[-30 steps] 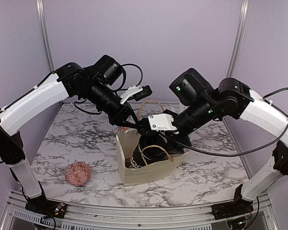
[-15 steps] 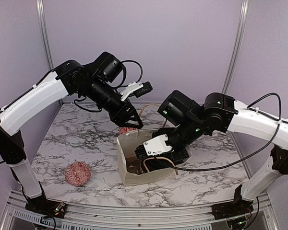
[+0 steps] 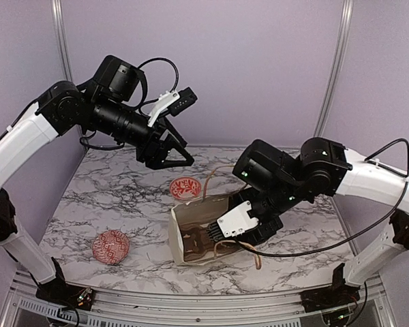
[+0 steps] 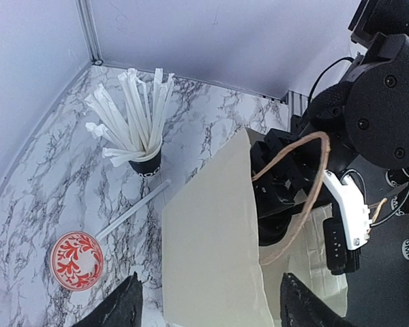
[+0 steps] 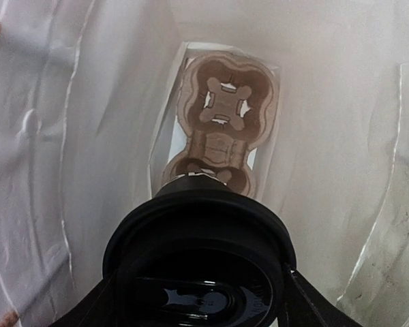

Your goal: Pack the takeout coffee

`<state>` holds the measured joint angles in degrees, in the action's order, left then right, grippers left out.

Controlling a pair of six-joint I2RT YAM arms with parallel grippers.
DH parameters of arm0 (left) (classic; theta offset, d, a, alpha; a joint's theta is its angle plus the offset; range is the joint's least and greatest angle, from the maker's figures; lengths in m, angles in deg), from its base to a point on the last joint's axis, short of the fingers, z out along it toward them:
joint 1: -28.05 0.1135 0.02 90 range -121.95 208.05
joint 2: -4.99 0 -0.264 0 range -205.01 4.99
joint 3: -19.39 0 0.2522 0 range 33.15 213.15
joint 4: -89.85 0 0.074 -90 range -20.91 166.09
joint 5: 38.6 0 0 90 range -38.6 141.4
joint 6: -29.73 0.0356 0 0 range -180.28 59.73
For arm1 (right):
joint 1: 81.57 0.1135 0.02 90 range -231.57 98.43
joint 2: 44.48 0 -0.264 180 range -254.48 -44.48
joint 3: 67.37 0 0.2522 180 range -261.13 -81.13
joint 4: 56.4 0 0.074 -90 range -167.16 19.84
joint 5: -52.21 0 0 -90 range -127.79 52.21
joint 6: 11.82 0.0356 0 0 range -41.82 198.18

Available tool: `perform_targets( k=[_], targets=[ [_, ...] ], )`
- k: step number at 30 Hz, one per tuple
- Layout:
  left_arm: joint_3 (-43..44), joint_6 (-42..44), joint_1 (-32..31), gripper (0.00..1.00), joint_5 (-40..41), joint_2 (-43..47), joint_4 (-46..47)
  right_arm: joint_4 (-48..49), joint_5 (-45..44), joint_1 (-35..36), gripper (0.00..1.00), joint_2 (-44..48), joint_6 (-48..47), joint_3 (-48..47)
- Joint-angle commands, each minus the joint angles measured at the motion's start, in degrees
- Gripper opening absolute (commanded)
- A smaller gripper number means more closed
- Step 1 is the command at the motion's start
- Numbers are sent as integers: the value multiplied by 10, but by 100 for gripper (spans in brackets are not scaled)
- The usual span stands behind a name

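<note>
In the right wrist view the takeout coffee (image 5: 199, 272) shows only its black lid, cut off by the bottom edge. The lid covers the cup's body and the near pocket of the cardboard carrier (image 5: 221, 116), and the right gripper (image 5: 199, 310) clasping the cup appears only as dark slivers in the lower corners. From above, the right gripper, reaching into the paper bag (image 3: 191, 235), hides most of the cup. The left gripper (image 4: 211, 308) has its fingers cropped by its picture's lower edge, and the print on the straw cup (image 4: 146, 165) is too small to read.
</note>
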<state>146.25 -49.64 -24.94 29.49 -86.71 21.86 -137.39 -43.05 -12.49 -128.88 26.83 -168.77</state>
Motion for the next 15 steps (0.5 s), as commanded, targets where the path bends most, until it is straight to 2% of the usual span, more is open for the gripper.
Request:
perform_targets(
  k=[1, 8, 15],
  targets=[
    [-79, -4, 11, 71, 43, 27, 102, 5, -69, 48, 43, 50, -9, 41],
    [-214, -61, 60, 71, 73, 4, 246, 21, -70, 97, 43, 86, 11, 99],
    [-253, -85, 68, 70, 56, -63, 278, 65, -89, 98, 42, 108, 9, 145]
  ],
)
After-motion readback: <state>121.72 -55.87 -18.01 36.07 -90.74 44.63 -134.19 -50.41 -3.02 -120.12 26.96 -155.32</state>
